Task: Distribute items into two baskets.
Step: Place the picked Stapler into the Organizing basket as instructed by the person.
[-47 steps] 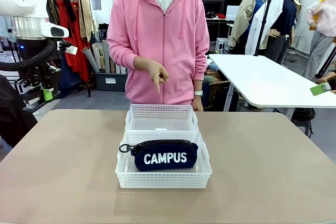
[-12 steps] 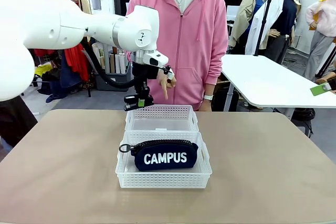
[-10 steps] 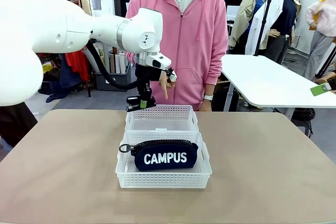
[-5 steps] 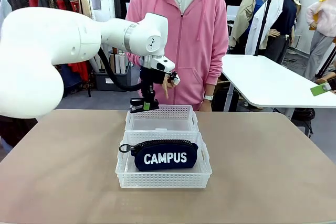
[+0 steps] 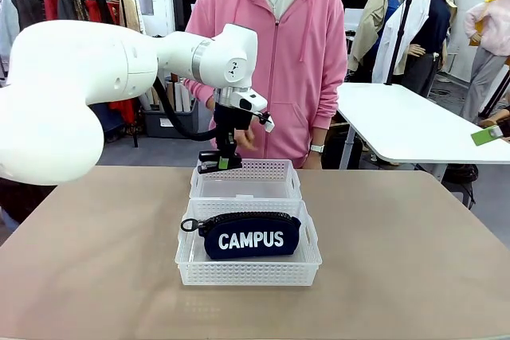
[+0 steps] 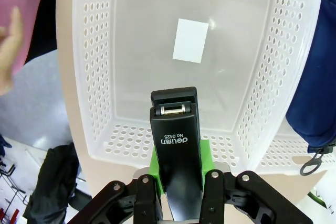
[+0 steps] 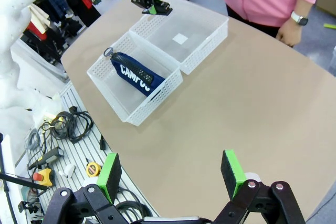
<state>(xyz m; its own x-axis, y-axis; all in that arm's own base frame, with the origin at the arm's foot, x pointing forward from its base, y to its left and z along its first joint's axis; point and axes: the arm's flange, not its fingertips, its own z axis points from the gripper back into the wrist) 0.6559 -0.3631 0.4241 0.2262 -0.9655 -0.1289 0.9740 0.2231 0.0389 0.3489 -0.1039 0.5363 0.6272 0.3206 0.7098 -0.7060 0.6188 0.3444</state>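
My left gripper [image 5: 217,163] is shut on the black stapler [image 5: 207,168] and hangs just above the left rim of the far basket [image 5: 263,169]. In the left wrist view the stapler [image 6: 175,140] sticks out between the green pads [image 6: 205,153] over the near wall of that basket [image 6: 94,77], whose floor carries only a white label. The navy CAMPUS pouch [image 5: 251,235] lies in the near basket [image 5: 247,272]. My right gripper [image 7: 170,174] stands open, high above the table's right side, well away from both baskets [image 7: 207,51] [image 7: 158,99].
A person in a pink hoodie [image 5: 275,53] stands at the far edge, one hand [image 5: 245,137] partly behind my left arm. Tan tabletop [image 5: 398,244] lies bare on both sides of the baskets. Cables and tools [image 7: 63,129] lie beyond the table's edge.
My left arm has carried the stapler well to the right and down, closer to the far basket's rim. The pouch and both baskets have not moved.
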